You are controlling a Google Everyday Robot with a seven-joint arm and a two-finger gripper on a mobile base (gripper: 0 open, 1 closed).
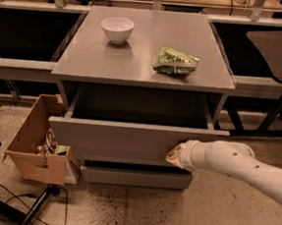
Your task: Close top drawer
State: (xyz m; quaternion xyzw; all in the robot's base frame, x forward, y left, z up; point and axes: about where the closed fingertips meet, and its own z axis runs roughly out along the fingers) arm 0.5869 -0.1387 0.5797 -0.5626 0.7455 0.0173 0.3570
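Observation:
The top drawer is a wide grey drawer with a plain flat front, pulled well out of the grey cabinet; its dark box looks empty. My gripper is at the end of the white arm coming from the right. It sits against the right part of the drawer front, near its lower edge. A shorter grey drawer front shows below.
A white bowl and a green crumpled bag sit on the cabinet top. An open cardboard box with clutter stands on the floor at the left. A dark stand leg and cables lie at bottom left. Shelving runs behind.

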